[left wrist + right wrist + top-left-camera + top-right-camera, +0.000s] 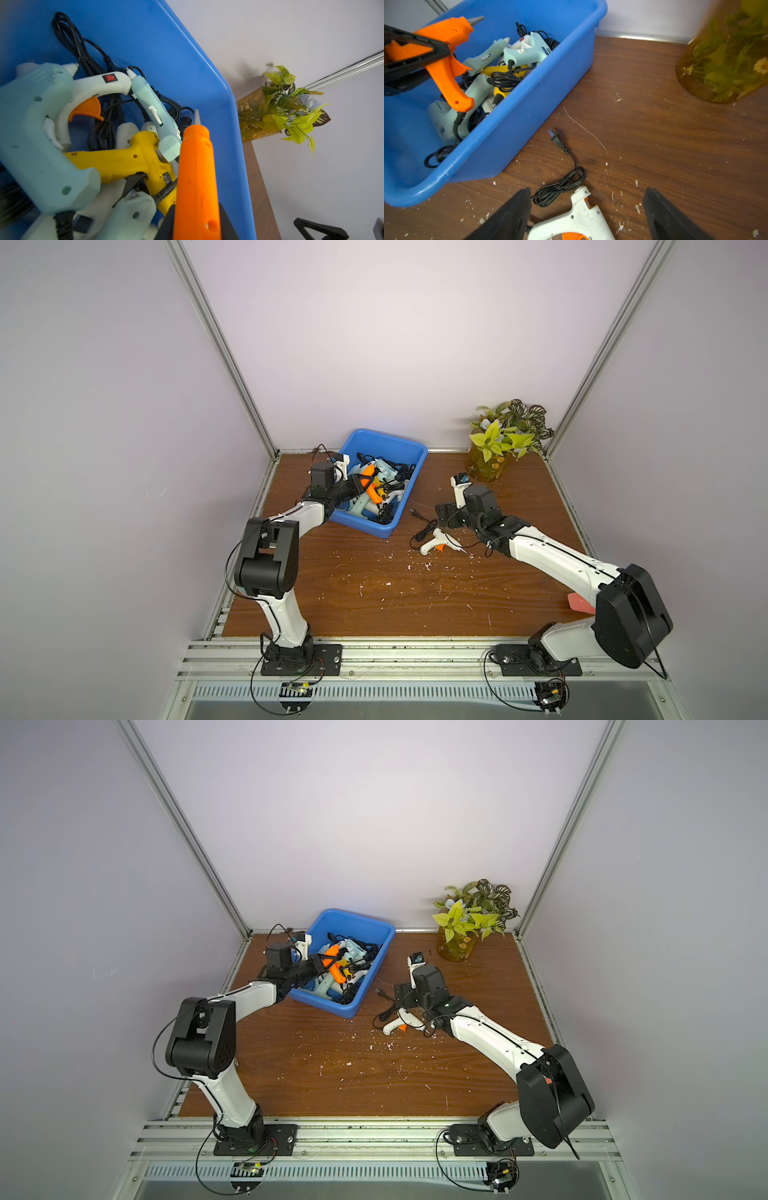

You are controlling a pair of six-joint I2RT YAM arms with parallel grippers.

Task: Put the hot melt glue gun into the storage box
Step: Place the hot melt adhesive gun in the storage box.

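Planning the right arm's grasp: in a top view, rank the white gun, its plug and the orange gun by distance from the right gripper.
1. white gun: on the table, just under the right gripper, jaws open.
2. plug: on the table, between that gripper and the box.
3. orange gun: over the box, held in the left gripper.

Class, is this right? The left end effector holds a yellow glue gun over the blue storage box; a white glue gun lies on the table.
No: the left end effector holds an orange glue gun, not yellow, as the right wrist view shows. The storage box, white glue gun and table are as stated.
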